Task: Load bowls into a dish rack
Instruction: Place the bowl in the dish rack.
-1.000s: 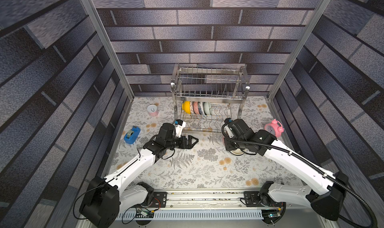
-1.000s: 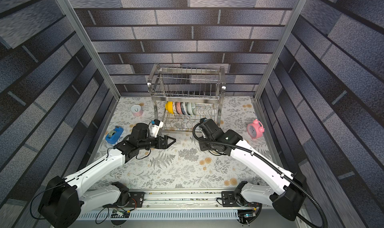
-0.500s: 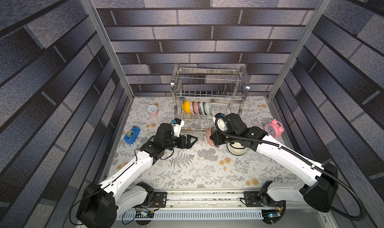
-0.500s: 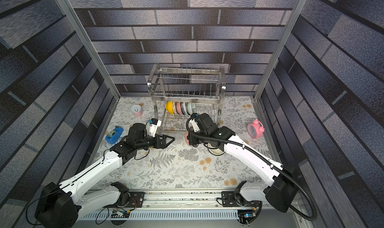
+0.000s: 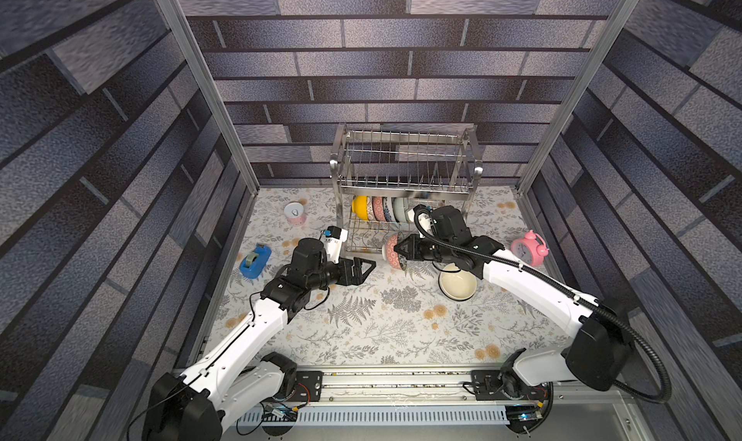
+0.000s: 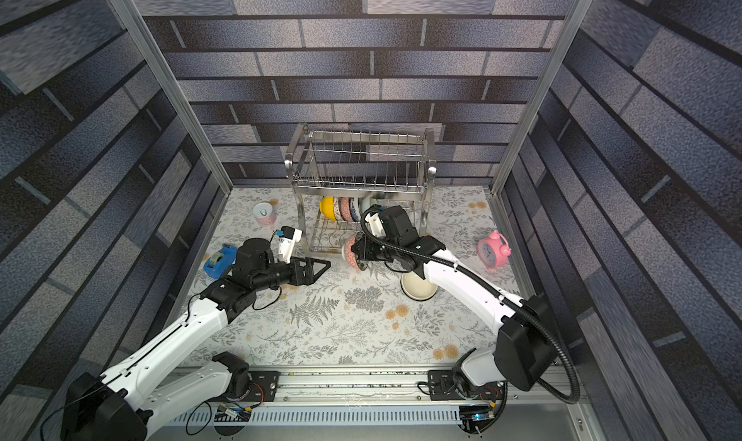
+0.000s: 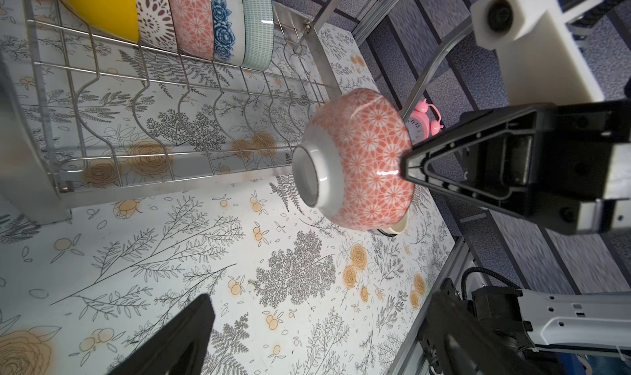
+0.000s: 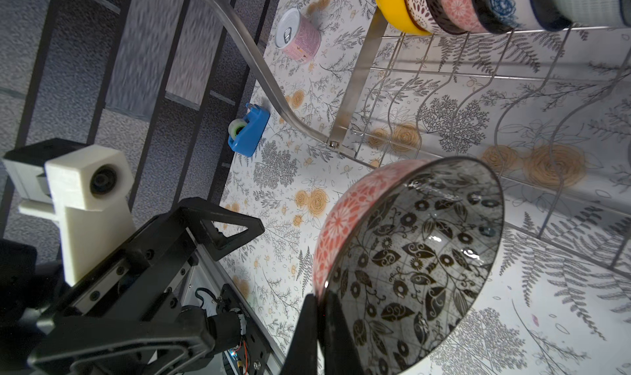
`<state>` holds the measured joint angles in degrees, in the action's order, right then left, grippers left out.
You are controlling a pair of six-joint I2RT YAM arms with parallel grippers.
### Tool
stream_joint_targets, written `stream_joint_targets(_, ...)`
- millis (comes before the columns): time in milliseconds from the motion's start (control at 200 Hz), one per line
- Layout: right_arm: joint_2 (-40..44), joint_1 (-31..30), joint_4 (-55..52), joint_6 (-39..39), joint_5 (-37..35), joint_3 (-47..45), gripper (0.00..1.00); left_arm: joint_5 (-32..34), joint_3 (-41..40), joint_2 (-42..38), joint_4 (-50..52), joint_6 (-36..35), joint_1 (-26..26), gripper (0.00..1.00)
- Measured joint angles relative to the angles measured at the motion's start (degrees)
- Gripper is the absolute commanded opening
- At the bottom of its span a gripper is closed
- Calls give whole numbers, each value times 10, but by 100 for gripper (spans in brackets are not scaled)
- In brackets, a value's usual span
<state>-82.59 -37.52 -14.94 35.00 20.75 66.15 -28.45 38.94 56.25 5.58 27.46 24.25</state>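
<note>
Pink bowl [image 5: 393,253] tipped sideways, foot toward spread left jaws; right jaws pinch rim.

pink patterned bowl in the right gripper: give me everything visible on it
The pink bowl looks like glossy glazed ceramic: salmon outside with white flower rosettes, white foot ring, dark rim, pale grey inside with black leaves and vines. It hangs on its side, foot toward the left gripper, in front of the lower tier of the dish rack, seemingly clear of it and the mat. The right gripper holds it, fingers pinching the rim, one inside, one outside.
</note>
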Motion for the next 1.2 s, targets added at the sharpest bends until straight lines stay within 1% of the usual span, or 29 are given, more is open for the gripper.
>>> stream_joint_targets(401, -72, 17, 142, 88, 67, 0, 0, 0, -2, -30, 22, 2, -7, 100)
stream_joint_targets(766, -123, 29, 239, 150, 90, 0, 0, 0, -4, -37, 37, 2, -10, 100)
stream_joint_targets(1037, -182, 32, 311, 198, 105, 3, 0, 0, -11, -50, 44, 3, -14, 100)
stream_joint_targets(1197, -220, 33, 349, 225, 116, 24, 0, 0, -21, -53, 43, 7, -19, 100)
